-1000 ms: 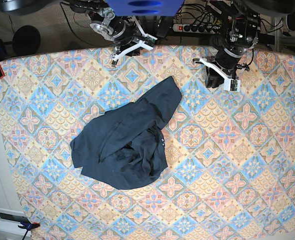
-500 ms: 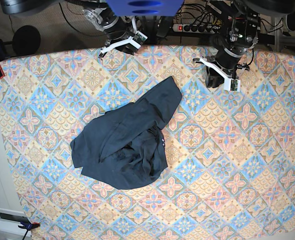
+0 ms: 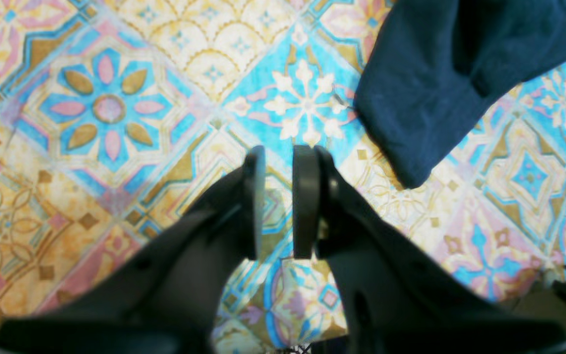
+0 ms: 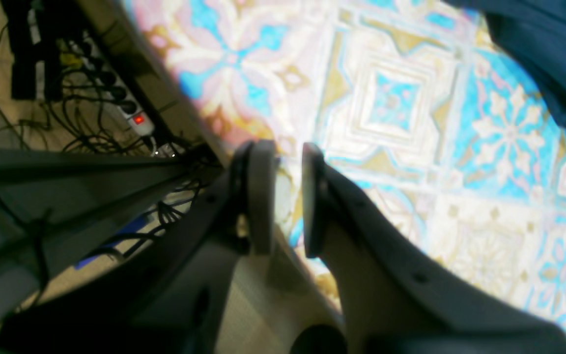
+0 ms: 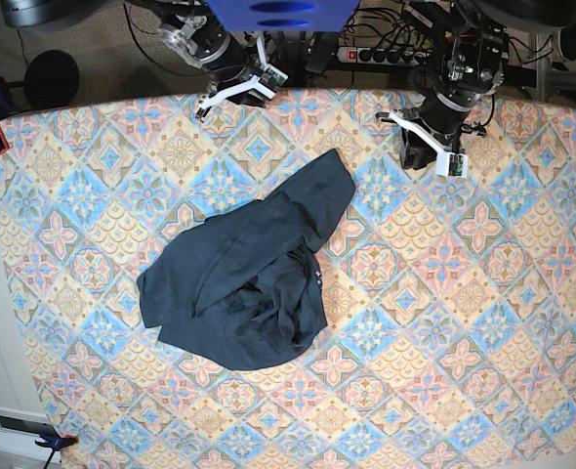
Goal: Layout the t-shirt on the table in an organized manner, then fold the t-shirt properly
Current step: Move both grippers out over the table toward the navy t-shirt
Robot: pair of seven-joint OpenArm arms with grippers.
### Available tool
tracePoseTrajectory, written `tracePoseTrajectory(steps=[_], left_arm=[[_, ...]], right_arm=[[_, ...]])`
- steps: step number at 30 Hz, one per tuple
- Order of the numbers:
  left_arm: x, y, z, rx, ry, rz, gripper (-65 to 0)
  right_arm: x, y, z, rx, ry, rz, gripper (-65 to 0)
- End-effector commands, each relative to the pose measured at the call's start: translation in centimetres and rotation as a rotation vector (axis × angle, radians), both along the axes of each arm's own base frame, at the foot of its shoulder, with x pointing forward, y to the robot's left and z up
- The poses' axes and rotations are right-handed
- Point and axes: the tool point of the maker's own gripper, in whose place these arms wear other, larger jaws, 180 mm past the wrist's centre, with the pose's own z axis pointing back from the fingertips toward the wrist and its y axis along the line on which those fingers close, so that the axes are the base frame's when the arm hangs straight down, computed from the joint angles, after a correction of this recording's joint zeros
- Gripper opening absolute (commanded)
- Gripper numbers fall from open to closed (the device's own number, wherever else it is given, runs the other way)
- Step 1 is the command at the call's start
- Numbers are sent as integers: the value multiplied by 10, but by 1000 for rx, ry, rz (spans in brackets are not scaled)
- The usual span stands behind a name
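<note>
We see the t-shirt crumpled mid-table, both pincers empty with jaws slightly apart, left gripper just beside a sleeve tip, right gripper farther off, so we should pinch opposite edges and spread gently.

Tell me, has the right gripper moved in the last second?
Yes. In the base view the right gripper has shifted slightly to the left and turned, still at the table's far edge.
</note>
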Motion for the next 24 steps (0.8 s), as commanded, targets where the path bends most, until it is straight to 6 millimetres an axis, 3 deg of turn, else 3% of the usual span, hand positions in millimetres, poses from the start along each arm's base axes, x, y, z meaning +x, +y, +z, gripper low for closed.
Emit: tracePoseTrajectory(steps=[1, 4, 11, 20, 24], left_arm=[[4, 0, 8, 0, -34, -6, -543], [4, 0, 8, 2, -33, -7, -543], [-4, 0, 4, 3, -12, -8, -543], [-46, 3, -17, 6, 96, -1, -543], [-50, 1, -18, 3, 107, -5, -543]], right_arm=[[55, 9, 57, 182, -233, -140, -557], [53, 9, 56, 181, -228, -141, -561], [16, 11, 42, 193, -145, -133, -561], [-23, -22, 23, 140, -61, -190, -561], [-19, -35, 22, 113, -70, -219, -561]])
